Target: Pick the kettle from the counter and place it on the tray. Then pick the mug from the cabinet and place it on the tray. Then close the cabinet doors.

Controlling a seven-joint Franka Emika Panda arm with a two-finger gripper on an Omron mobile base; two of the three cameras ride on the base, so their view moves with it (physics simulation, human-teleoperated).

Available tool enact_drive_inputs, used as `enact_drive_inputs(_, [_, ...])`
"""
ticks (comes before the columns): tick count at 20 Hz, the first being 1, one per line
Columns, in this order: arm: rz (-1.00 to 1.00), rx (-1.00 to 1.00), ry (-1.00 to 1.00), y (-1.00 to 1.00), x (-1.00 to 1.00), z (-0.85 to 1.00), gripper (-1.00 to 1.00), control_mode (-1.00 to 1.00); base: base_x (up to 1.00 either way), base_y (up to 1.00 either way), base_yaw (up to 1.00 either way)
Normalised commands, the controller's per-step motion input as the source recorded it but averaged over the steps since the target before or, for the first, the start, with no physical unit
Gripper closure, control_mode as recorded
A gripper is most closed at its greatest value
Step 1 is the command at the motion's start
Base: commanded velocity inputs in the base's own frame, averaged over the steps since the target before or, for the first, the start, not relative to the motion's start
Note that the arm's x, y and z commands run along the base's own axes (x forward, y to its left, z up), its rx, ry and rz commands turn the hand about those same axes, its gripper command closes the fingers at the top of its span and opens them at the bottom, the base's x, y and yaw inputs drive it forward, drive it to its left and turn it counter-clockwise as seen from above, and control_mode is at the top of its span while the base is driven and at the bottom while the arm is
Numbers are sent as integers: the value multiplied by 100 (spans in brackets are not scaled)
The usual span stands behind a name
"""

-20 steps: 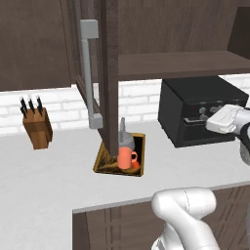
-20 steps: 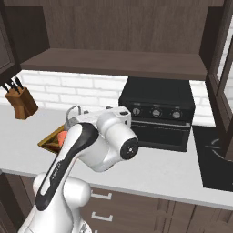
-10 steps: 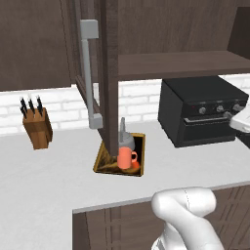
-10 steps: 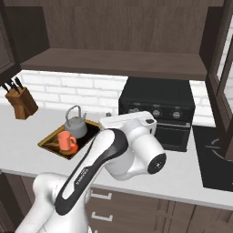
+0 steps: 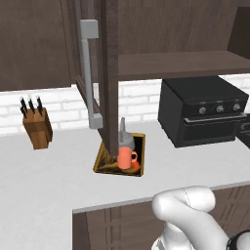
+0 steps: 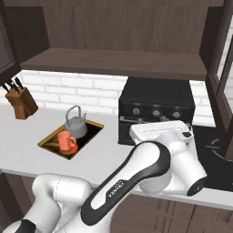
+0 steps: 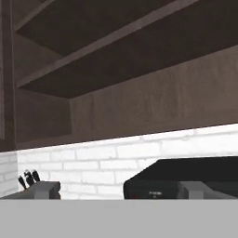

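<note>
The grey kettle point(image 6: 76, 125) and the orange mug point(image 6: 66, 141) both stand in the golden-rimmed tray point(image 6: 93, 124) on the white-grey counter point(image 6: 27, 132). In the left base view the mug point(image 5: 126, 158) stands in the tray point(image 5: 102, 160), and the kettle point(image 5: 126, 139) is half hidden behind the open cabinet door point(image 5: 109, 73). The cabinet shelf point(image 6: 113, 61) is bare. My gripper point(image 7: 118, 191) is open, its fingertips point(image 7: 44, 189) far apart with nothing between them, and it faces the cabinet and brick wall. My white hand point(image 6: 161, 132) hangs in front of the oven, right of the tray.
A black oven-like appliance point(image 6: 157, 107) stands on the counter right of the tray. A knife block point(image 6: 20, 102) stands at the far left. A second open cabinet door point(image 6: 222, 77) juts out at the right, above a dark stovetop point(image 6: 214, 150). The left door's grey bar handle point(image 5: 87, 73) faces outward.
The arm has swung to the right, away from the tray, and now stands before the oven. Kettle and mug, earlier hidden behind the arm, show in the right base view.
</note>
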Motion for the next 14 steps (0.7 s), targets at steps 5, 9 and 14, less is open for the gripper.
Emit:
enact_drive_inputs(5, [-3,6,-22,-62,-54,1,-100,-100,0,0,0])
enact_drive_inputs(9, [0,3,-9,-49,-18,4,-100,-100,0,0,0])
enact_drive_inputs(14, [0,1,-5,-21,-1,-17,-100,-100,0,0,0])
